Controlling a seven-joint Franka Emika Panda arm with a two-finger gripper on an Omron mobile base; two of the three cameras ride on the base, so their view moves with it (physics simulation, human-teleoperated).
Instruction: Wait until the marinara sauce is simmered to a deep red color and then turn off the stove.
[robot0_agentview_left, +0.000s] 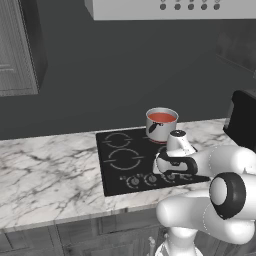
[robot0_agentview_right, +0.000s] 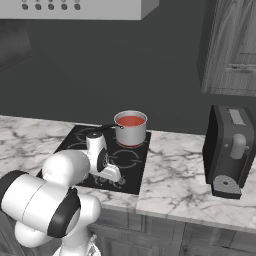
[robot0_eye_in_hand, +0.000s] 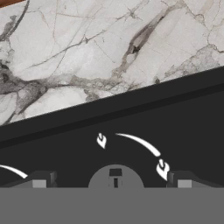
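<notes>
The marinara sauce (robot0_agentview_left: 162, 117) (robot0_agentview_right: 131, 120) is a smooth orange-red surface inside a small steel pot (robot0_agentview_left: 161, 128) (robot0_agentview_right: 131, 133) on a back burner of the stove (robot0_agentview_left: 118, 159) (robot0_agentview_right: 131, 162). The stove is a black glass cooktop with white burner rings. My gripper (robot0_agentview_left: 170, 170) (robot0_agentview_right: 114, 175) (robot0_eye_in_hand: 111, 180) hangs low over the stove's front edge, pointing down at the row of knobs. It is open. In the hand view a round knob (robot0_eye_in_hand: 115, 176) lies midway between the two fingertips (robot0_eye_in_hand: 39, 180), which stand well apart on either side and do not touch it.
Marble counter (robot0_agentview_left: 47, 172) (robot0_agentview_right: 175, 182) (robot0_eye_in_hand: 87, 52) runs on both sides of the cooktop. A dark coffee machine (robot0_agentview_right: 231, 147) (robot0_agentview_left: 244, 119) stands on the right. A range hood (robot0_agentview_left: 170, 9) hangs above, and wall cabinets (robot0_agentview_right: 232, 45) flank it.
</notes>
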